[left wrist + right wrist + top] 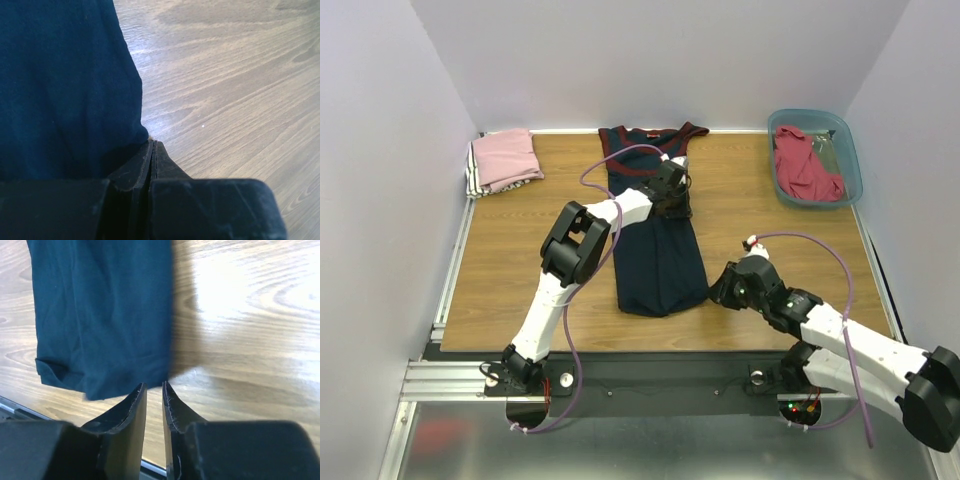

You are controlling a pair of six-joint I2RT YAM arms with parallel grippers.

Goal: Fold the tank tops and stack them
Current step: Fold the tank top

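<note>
a navy jersey tank top (655, 250) with maroon trim lay lengthwise at the centre of the wooden table (520, 260). the left claw (152, 150), pressed closed, sat at its 3 o'clock edge; any pinch on cloth was unclear. the right claw (153, 385), slightly parted and empty, hovered by the hem's 5 o'clock corner. a folded pink top (505, 158) rested at 10 o'clock, a red top (805, 165) in the teal plastic bin (850, 150) at 2 o'clock.

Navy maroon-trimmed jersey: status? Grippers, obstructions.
Left gripper shut at side edge of navy maroon-trimmed jersey, grip unconfirmed. Right gripper slightly open, empty, by hem corner. Jersey flat on wooden table. Folded pink top, teal plastic bin well aside.
</note>
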